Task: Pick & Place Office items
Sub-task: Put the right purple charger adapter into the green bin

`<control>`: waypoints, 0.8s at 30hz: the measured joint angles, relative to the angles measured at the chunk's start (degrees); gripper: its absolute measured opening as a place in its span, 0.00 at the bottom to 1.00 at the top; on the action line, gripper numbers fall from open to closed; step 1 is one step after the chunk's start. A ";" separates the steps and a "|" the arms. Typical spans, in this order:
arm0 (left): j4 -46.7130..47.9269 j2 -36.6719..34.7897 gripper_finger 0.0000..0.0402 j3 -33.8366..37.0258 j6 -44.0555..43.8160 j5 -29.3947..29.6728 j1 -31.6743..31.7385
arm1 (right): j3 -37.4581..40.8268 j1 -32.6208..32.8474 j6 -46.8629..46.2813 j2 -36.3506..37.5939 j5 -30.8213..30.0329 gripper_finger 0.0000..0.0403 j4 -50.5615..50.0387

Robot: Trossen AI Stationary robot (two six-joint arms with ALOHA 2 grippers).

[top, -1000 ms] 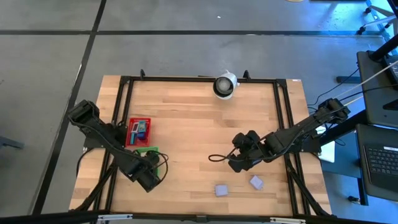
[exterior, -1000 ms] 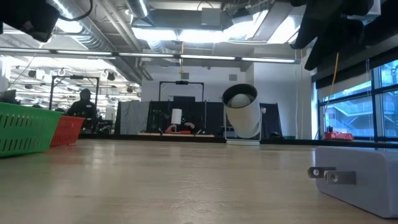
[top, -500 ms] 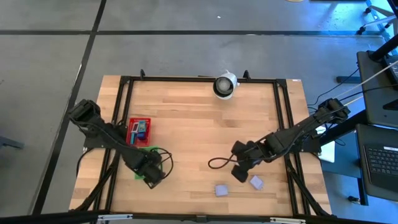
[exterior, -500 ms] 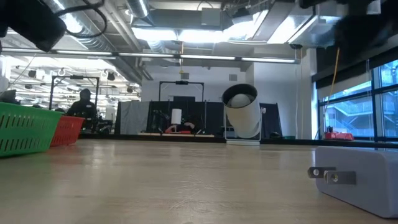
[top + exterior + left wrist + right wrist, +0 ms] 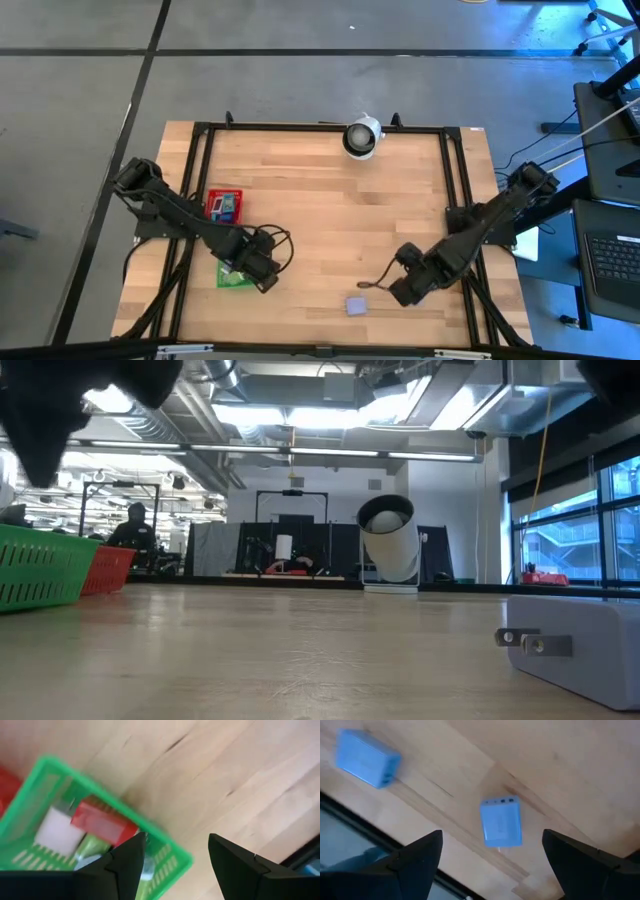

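Note:
Two small lavender-blue plug blocks lie flat on the wooden table near its front edge. One block (image 5: pixel 501 821) lies below my right gripper (image 5: pixel 500 870), which is open and points down, and the arm hides it in the high view. The other block (image 5: pixel 357 305) (image 5: pixel 367 757) lies apart to the left. My left gripper (image 5: pixel 175 865) (image 5: pixel 258 272) hangs open and empty above the right edge of the green mesh tray (image 5: pixel 233 277) (image 5: pixel 45 775). That tray holds a red piece (image 5: pixel 102 822) and a white piece (image 5: pixel 59 829). My right gripper (image 5: pixel 410 287) touches nothing.
A red mesh tray (image 5: pixel 224 205) with pieces in it stands behind the green one. A white round black-centred object (image 5: pixel 361 137) stands at the far edge. A black frame rail (image 5: pixel 455 200) runs around the table. In the low view a plug block (image 5: pixel 580 645) lies close at the right.
My left gripper has gone toward the table's right edge, off the middle of the green tray, which now shows more. My right gripper has turned about and gone toward the near and right edges, and now stands over the right-hand block, which it covers in the high view.

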State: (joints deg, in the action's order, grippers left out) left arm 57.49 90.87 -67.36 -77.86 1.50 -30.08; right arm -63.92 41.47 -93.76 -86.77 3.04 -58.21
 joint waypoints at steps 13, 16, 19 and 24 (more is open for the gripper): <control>-0.39 -0.04 0.53 -8.91 2.18 6.62 1.48 | 0.00 1.89 6.93 -14.76 5.57 0.86 2.14; -0.61 -0.04 0.53 -10.20 2.18 7.38 1.48 | 0.00 1.88 9.90 -17.38 7.10 0.86 5.20; -0.68 -0.04 0.53 -10.73 2.16 8.88 1.48 | -0.02 1.87 11.51 -19.36 7.07 0.86 6.38; -1.29 -0.04 0.53 -10.75 1.65 10.24 1.48 | -0.17 1.71 13.42 -20.63 7.27 0.85 6.39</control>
State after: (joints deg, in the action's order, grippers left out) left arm 56.20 90.83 -78.11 -76.20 11.74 -28.60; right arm -64.10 43.18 -80.34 -107.39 10.31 -51.82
